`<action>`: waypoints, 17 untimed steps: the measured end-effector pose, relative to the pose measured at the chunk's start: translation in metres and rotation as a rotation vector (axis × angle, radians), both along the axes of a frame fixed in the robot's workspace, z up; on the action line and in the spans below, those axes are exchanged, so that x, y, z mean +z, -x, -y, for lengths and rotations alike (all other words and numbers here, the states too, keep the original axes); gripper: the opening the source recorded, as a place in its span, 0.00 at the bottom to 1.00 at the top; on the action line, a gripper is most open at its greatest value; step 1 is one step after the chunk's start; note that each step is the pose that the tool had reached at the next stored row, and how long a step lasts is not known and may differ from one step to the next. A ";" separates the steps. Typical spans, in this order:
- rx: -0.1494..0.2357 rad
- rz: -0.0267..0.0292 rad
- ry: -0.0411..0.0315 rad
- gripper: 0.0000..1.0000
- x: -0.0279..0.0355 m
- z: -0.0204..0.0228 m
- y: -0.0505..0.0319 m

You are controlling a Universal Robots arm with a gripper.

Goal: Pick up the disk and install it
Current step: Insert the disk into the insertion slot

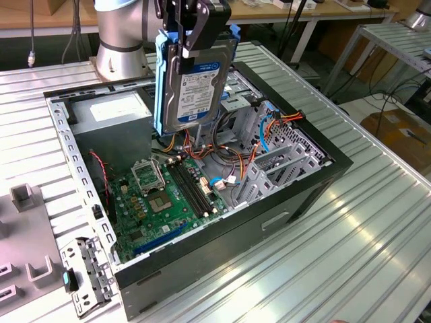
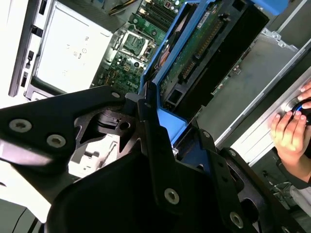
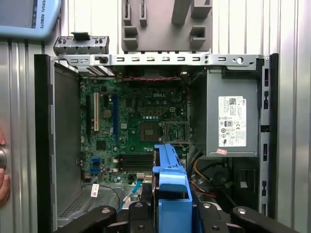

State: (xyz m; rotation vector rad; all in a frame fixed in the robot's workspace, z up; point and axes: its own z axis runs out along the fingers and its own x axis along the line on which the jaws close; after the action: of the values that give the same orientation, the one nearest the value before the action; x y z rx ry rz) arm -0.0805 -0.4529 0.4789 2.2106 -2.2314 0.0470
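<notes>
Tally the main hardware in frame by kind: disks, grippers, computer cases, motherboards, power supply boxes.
disk: 1, held in the air
gripper: 1, shut on the disk
computer case: 1, side open
motherboard: 1, inside the computer case
power supply box: 1, inside the computer case
Total: 5

Open black computer case [image 1: 202,262] lying on ribbed metal counter [image 1: 363,269]. Inside, green motherboard [image 1: 168,202] flat on the bottom, grey power supply [image 1: 111,114] with white sticker beside it. Loose metal bracket [image 1: 87,272] just beside the case, near grey fixture blocks [image 1: 27,259].
</notes>
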 end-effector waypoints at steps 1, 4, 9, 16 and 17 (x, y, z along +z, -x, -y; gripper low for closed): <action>0.000 0.0000 0.0000 0.37 0.0000 0.0016 -0.0001; 0.000 0.0000 0.0000 0.37 0.0000 0.0085 -0.0005; 0.000 0.0000 0.0001 0.37 0.0000 0.0120 -0.0009; 0.000 0.0000 0.0000 0.37 0.0000 0.0120 -0.0010; 0.000 0.0000 0.0000 0.37 0.0000 0.0120 -0.0010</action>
State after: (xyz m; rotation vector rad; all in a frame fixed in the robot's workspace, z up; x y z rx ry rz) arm -0.0795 -0.4648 0.4788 2.2106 -2.2313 0.0470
